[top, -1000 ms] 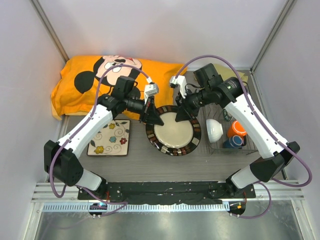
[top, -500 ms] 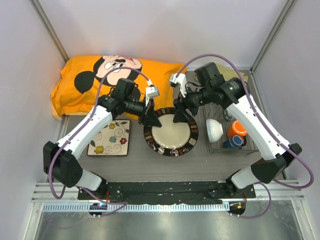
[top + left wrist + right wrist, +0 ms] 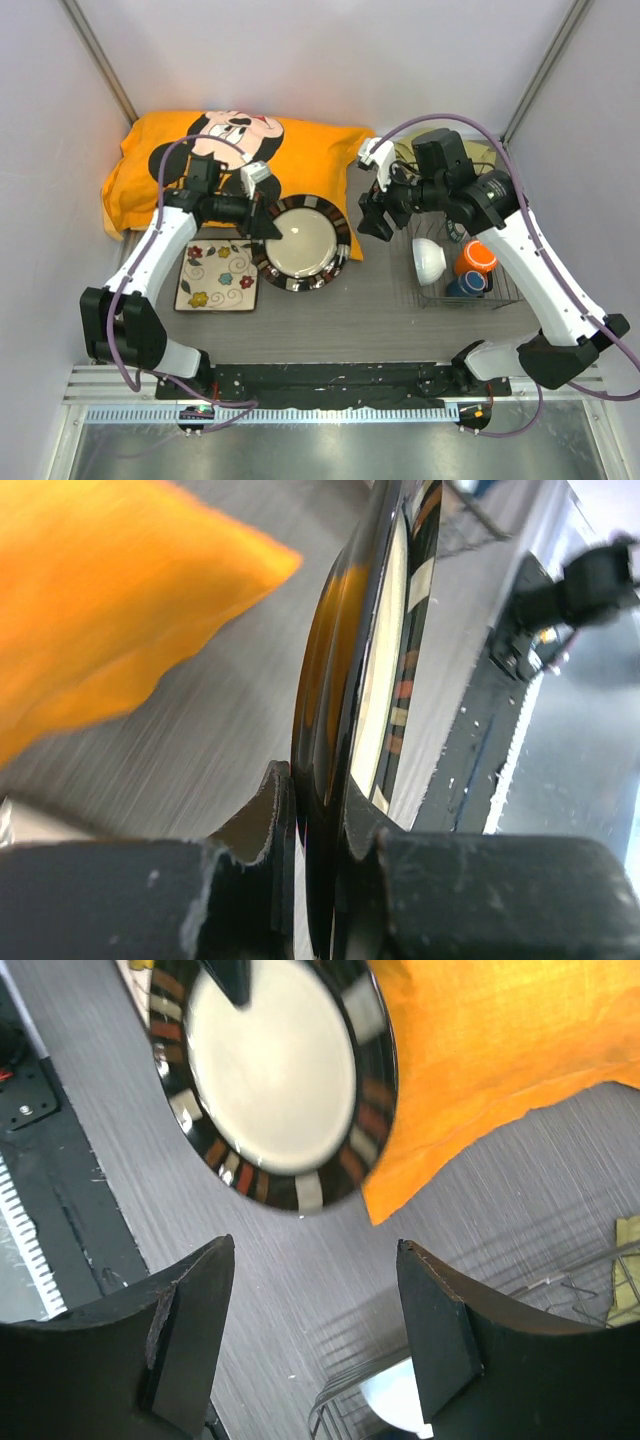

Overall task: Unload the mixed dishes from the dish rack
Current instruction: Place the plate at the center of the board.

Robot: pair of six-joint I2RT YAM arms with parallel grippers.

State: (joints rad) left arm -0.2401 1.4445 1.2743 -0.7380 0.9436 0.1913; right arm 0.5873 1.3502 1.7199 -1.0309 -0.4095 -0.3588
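The white plate with a dark patterned rim (image 3: 300, 242) hangs slightly tilted over the table and the edge of the orange cloth. My left gripper (image 3: 262, 228) is shut on its left rim. In the left wrist view the plate (image 3: 345, 680) stands edge-on, pinched between the fingers of that gripper (image 3: 315, 790). My right gripper (image 3: 372, 215) is open and empty, between the plate and the dish rack (image 3: 452, 302). The rack holds a white bowl (image 3: 428, 260), an orange mug (image 3: 474, 258) and a small dark-blue cup (image 3: 465, 285). The right wrist view shows the plate (image 3: 275, 1070) beyond the open gripper (image 3: 315, 1243).
A square cream floral plate (image 3: 220, 275) lies flat on the table at the left. An orange Mickey Mouse cloth (image 3: 180, 170) covers the back left. An olive-green cloth (image 3: 478, 152) lies behind the rack. White walls enclose the table on three sides.
My right gripper opened, let go of the plate and rose a little. My left arm carried the plate leftward and back, over the orange cloth's edge.
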